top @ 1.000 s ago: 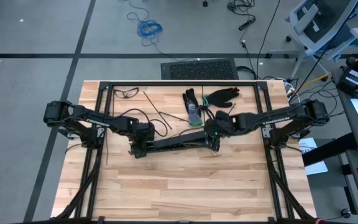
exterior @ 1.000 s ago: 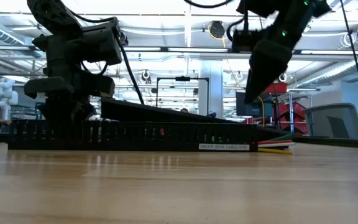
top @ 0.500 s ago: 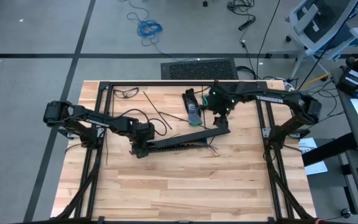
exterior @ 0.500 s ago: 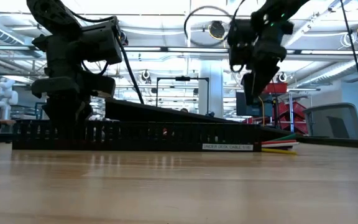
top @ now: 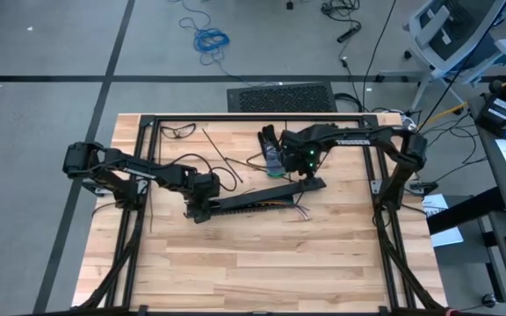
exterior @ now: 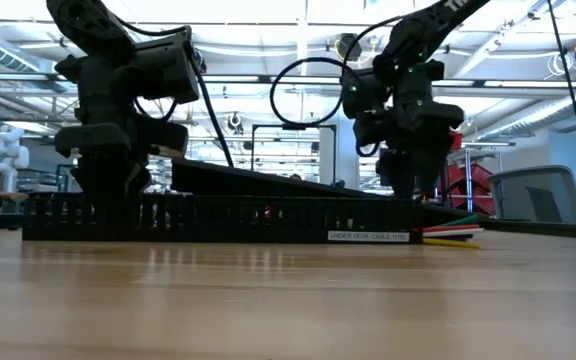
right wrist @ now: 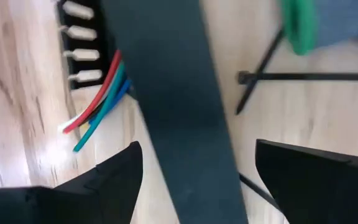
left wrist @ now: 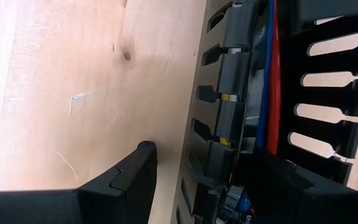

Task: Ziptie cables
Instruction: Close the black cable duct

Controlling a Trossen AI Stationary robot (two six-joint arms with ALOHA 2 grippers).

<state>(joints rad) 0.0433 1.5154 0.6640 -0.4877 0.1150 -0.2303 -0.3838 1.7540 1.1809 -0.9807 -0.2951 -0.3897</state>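
Presently, findings as observed:

Left gripper [top: 197, 209]: set down over the left end of the rail [top: 253, 201]. In its wrist view one finger [left wrist: 135, 174] stands on bare wood outside the slotted wall and the other is inside the channel, so the jaws straddle that wall. They stand part open; whether they press the wall, I cannot tell.

Right gripper [top: 308, 173]: poised above the right end of the rail, at the far side of the counter [top: 235, 263]. Jaws released and spread wide, nothing grasped. In its wrist view the flat black lid [right wrist: 166, 93] runs through the gap between the two fingers [right wrist: 114, 180], apart from both.

Cables [right wrist: 98, 102]: lying inside the rail channel. Red, green and blue ends, with a white one, spill out of the right end onto the wood, to one side of the right jaws. At the left jaws, blue and red strands [left wrist: 270, 74] run along the channel just beside the inner finger.

Zipties [right wrist: 291, 78]: thin dark strips lying flat on the wood on the other side of the lid from the cable ends, near the right jaws and not touched.

Rail, low view: resting on the counter, a white label near its right end, cable ends [exterior: 451, 235] protruding there.

Gloves [top: 275, 149]: dark pile beyond the right jaws.
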